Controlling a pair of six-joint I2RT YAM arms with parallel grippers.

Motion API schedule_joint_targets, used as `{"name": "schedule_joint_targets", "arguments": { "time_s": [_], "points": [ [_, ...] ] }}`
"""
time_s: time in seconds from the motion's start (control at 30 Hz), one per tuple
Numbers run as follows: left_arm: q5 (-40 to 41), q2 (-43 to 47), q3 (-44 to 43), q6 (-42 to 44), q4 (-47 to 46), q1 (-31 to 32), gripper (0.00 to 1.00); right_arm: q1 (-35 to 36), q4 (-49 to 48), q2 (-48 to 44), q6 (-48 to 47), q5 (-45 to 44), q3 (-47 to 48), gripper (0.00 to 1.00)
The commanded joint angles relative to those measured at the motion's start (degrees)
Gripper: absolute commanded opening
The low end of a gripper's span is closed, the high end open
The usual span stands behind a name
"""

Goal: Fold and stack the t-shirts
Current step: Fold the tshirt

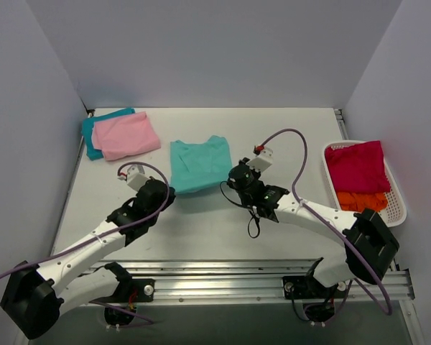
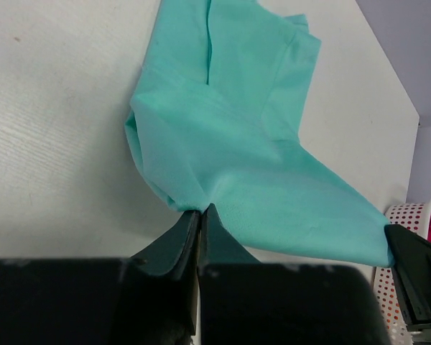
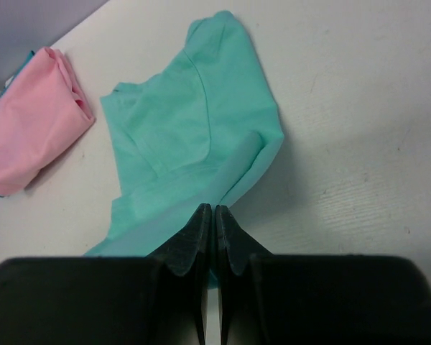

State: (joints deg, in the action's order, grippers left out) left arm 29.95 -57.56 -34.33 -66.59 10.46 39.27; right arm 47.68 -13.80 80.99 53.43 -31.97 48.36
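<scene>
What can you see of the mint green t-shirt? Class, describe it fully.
The mint green soft cloth t-shirt lies part-folded and wrinkled, layers overlapping, in the middle of the white table. Its near edge is pinched at both corners: the left tool and the right tool are each shut on it.

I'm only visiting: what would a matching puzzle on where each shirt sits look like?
Things:
1. mint green t-shirt
2. pale pink t-shirt
3. teal blue t-shirt
4. crimson t-shirt

Places:
A. in the white basket
B. underneath the pink one
C. mid-table, pinched by the left gripper and the right gripper
D. lying on the teal one

Pairs: 1-C, 2-D, 3-B, 4-A
</scene>
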Motion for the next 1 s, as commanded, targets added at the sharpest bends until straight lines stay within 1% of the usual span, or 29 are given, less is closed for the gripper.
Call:
{"name": "schedule_joint_targets", "arguments": {
  "time_s": [0.0, 0.17, 0.33, 0.5, 0.7, 0.83, 0.97],
  "points": [
    [4.0, -1.7, -5.2, 2.9, 1.0, -0.3, 0.06, -0.2, 1.5, 1.1, -1.5, -5.6, 4.5, 0.0],
    [4.4, -5.9, -9.9, 6.5, -0.3, -1.6, 0.08, -0.7, 0.8, 5.4, -2.7, -5.7, 8.8, 0.0],
    [-0.8, -9.8, -11.4, 8.4, -4.8, -6.0, 0.08, -1.6, 0.4, 8.2, -3.9, -5.2, 12.1, 0.0],
    [-3.1, -15.4, -14.2, 10.2, -7.3, -8.4, 0.08, -3.3, -0.1, 10.9, -4.8, -4.2, 15.0, 0.0],
    [-8.6, -21.5, -17.6, 12.7, -11.7, -13.2, 0.08, -5.3, -0.8, 13.8, -5.9, -2.1, 18.1, 0.0],
    [-11.0, -24.8, -21.6, 14.2, -12.7, -14.9, 0.07, -6.5, -1.0, 15.6, -6.5, -0.7, 20.3, 0.0],
    [-12.6, -28.8, -26.2, 15.4, -11.7, -15.7, 0.07, -8.3, -1.8, 17.4, -7.4, 1.0, 22.1, 0.0]
  ]
}}
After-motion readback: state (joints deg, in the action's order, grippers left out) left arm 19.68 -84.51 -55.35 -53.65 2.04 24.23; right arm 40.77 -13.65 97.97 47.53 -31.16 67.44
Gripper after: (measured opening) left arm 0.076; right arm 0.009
